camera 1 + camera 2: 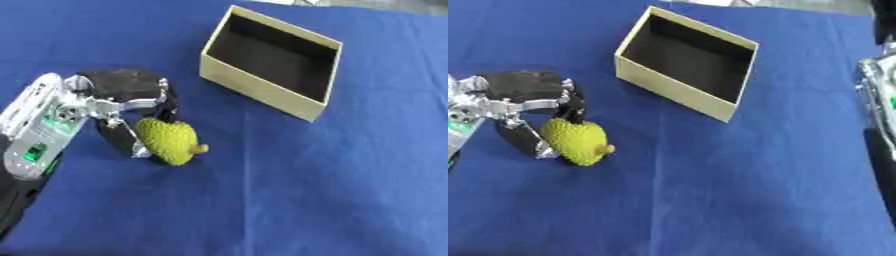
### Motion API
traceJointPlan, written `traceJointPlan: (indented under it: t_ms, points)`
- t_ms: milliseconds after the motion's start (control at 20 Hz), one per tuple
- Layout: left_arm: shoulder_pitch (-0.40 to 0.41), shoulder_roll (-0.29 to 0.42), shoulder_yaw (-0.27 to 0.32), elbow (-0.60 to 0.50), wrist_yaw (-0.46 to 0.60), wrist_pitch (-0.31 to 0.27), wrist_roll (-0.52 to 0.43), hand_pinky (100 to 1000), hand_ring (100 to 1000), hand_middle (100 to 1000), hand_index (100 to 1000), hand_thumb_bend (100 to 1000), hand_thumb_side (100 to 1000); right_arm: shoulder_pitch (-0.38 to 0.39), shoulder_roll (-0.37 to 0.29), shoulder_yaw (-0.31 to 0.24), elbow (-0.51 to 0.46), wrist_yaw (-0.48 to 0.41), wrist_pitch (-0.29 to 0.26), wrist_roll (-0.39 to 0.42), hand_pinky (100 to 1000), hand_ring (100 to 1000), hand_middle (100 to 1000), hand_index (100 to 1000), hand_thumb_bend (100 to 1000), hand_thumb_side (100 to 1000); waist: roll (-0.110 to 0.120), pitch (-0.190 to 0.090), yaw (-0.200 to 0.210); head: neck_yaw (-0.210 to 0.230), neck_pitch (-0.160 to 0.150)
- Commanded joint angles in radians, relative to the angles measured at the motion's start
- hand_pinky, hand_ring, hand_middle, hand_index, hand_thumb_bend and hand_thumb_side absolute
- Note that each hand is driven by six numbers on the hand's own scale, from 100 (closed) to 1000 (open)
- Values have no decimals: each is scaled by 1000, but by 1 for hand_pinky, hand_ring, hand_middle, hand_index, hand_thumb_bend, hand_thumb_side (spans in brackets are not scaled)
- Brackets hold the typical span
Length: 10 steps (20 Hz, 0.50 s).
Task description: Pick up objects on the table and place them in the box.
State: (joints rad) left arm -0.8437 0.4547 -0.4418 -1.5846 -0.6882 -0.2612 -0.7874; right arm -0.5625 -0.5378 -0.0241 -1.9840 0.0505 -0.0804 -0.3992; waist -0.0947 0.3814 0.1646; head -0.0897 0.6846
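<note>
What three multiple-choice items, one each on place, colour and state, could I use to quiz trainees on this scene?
1. Where does the bumpy fruit lie?
A. inside the box
B. on the blue cloth beside the left hand
C. on the box's rim

2. What colour is the box's outside?
A. pale yellow
B. red
C. white

3. How is the left hand?
A. flat, away from the fruit
B. out of view
C. fingers curled round the fruit

Key: 1 B, the fruit rests on the cloth, apart from the box; 2 A, its walls are pale yellow, its inside dark; 3 C, fingers flank the fruit.
</note>
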Motion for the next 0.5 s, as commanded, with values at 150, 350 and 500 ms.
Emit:
traceJointPlan:
  t_ms: [150,350,500]
  points:
    - [-14,8,16,-32,26,3,-8,446,331,377,380,453,100,-9,-15,-10,-16,-7,1,-6,745,659,601,735,364,670,4,-27,1,-5,-3]
    - [-22,18,38,-87,54,15,5,435,306,367,389,489,100,-7,-16,-11,-16,-7,1,-7,745,658,601,735,363,670,5,-28,3,-8,-1]
    - [-29,27,54,-129,70,25,17,428,287,357,387,516,100,-6,-17,-12,-16,-6,1,-9,745,658,601,735,362,671,6,-29,2,-10,0]
